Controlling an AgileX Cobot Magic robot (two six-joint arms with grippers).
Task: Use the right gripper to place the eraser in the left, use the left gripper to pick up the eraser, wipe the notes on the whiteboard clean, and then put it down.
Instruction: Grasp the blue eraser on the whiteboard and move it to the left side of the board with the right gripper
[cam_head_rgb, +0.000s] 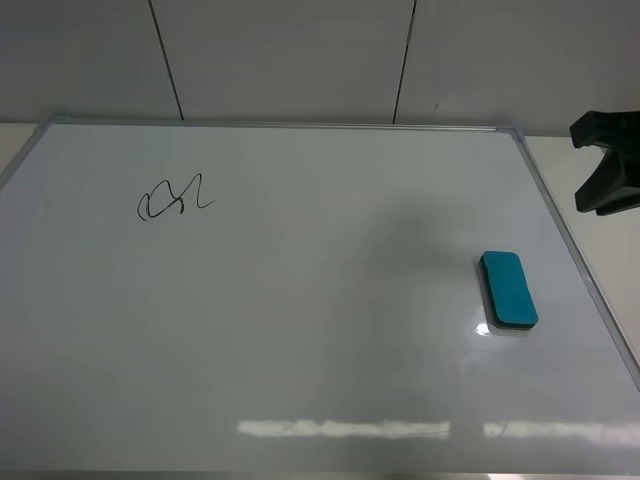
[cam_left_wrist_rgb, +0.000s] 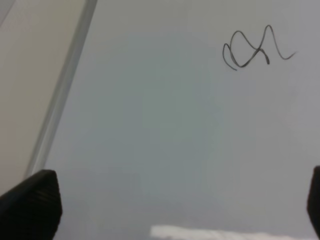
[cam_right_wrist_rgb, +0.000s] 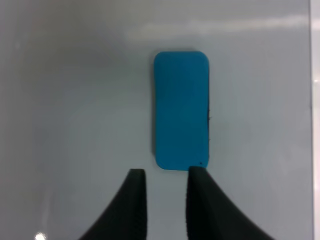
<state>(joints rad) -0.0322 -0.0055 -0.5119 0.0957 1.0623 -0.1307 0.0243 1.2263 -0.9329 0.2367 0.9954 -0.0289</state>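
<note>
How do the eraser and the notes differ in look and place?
The eraser is a solid teal block; the notes are thin black looping strokes. In the high view, the eraser lies near the right edge of the whiteboard, and the notes are near its upper left. Both are on the whiteboard, far apart.

The only writing is the notes (cam_head_rgb: 176, 197), a black marker scribble on the whiteboard (cam_head_rgb: 320, 350), toward its far left corner. It is a short run of looping strokes: a rounded loop, a crossed loop beside it, then a tall stroke that trails off in a tail. The left wrist view shows the strokes more sharply, and there too they form no letter, word or number I can make out. Nothing else in view carries text that I can read.
</note>
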